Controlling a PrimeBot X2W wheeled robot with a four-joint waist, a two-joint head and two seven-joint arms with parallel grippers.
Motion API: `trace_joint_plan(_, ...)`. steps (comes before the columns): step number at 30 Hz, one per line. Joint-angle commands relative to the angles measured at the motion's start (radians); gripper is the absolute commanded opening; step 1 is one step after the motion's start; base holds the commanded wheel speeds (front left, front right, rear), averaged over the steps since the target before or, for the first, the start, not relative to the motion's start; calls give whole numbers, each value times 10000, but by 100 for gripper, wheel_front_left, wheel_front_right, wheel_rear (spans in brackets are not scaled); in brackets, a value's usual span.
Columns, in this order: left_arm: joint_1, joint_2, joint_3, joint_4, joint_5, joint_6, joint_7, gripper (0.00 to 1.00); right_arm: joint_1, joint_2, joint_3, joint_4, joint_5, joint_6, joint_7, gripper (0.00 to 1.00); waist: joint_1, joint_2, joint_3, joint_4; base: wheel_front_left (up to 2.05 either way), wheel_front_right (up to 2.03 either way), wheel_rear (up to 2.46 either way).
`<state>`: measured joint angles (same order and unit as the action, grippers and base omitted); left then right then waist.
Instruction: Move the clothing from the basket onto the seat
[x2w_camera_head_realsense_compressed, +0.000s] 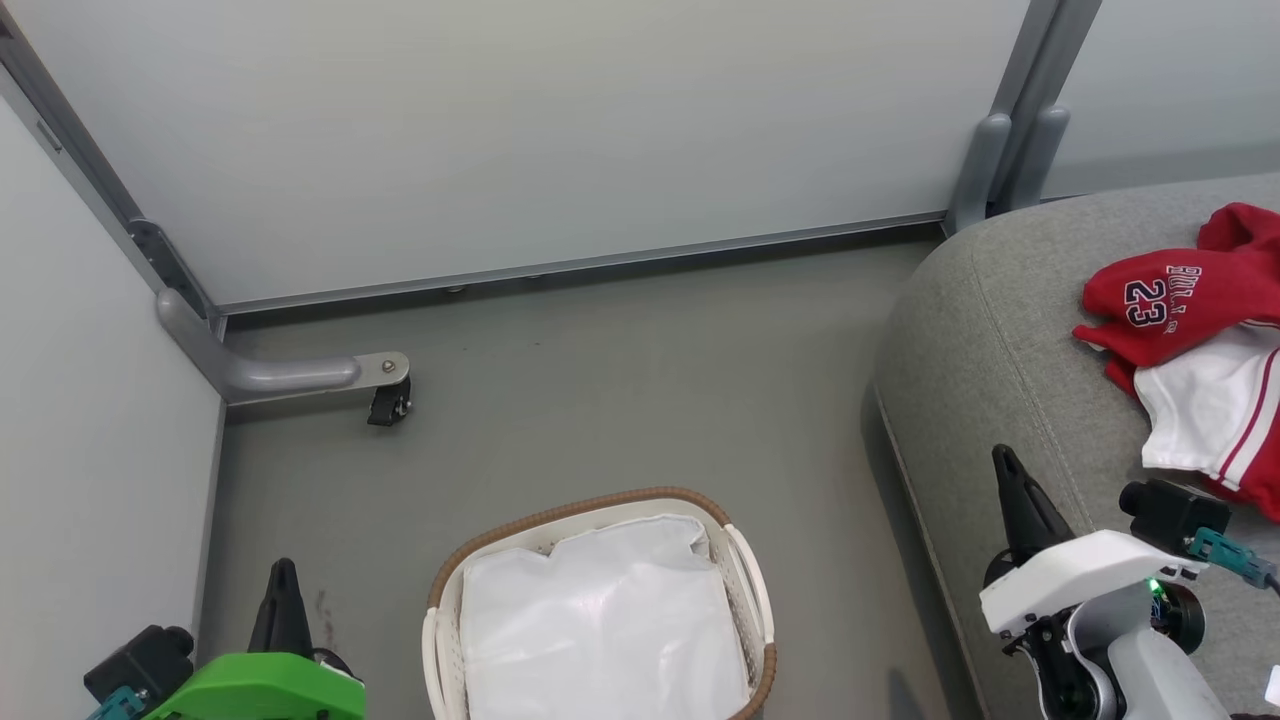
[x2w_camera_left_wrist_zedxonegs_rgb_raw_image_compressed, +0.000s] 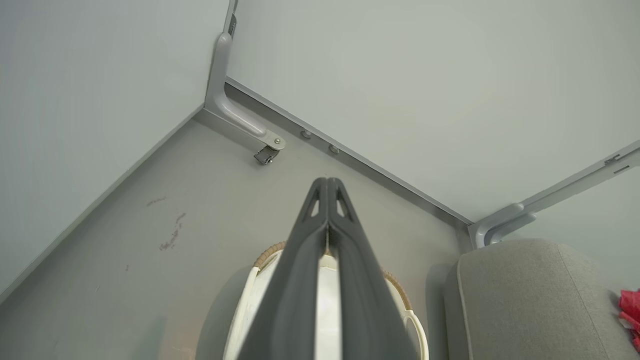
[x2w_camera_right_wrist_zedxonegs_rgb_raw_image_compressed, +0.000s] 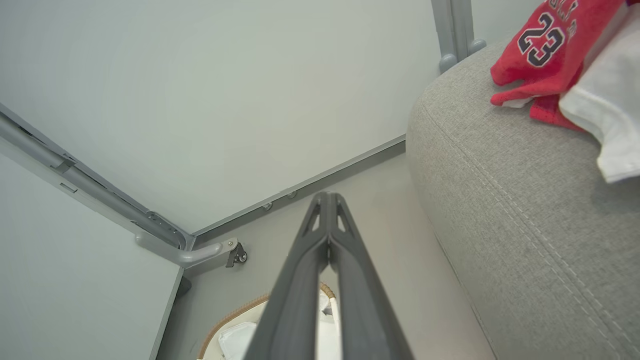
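The right claw, fingers pressed together on nothing, hangs by the seat's near edge. The left claw, likewise closed, sits left of the basket (white liner inside). The clothing lies on the seat, far right, so nothing needs holding.

The floor is smooth and grey. Pale walls stand at twelve and nine o'clock, with a metal foot at ten o'clock.
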<state>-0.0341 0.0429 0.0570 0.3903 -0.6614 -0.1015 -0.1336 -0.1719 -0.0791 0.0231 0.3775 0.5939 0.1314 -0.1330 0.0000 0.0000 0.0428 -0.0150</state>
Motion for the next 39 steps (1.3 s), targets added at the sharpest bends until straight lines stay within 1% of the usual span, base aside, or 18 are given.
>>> trace_joint_plan(1, -301, 52, 45, -202, -399, -51, 72, 0, -1, -36, -86, -201, 428, -2, 88, 0, 0, 0, -7, 3, 0, 0, 0)
trace_joint_plan(17, -431, 65, 176, -507, -2528, -114, 635, 0, 141, 42, -391, -477, 2697, -4, 642, 0, 0, 0, -71, 27, 0, 0, 0)
trace_joint_plan(39, -568, 80, 315, -848, -4946, -183, 1278, 0, 321, 122, -741, -788, 5287, -6, 1290, 0, 0, 0, -160, 61, 0, 0, 0)
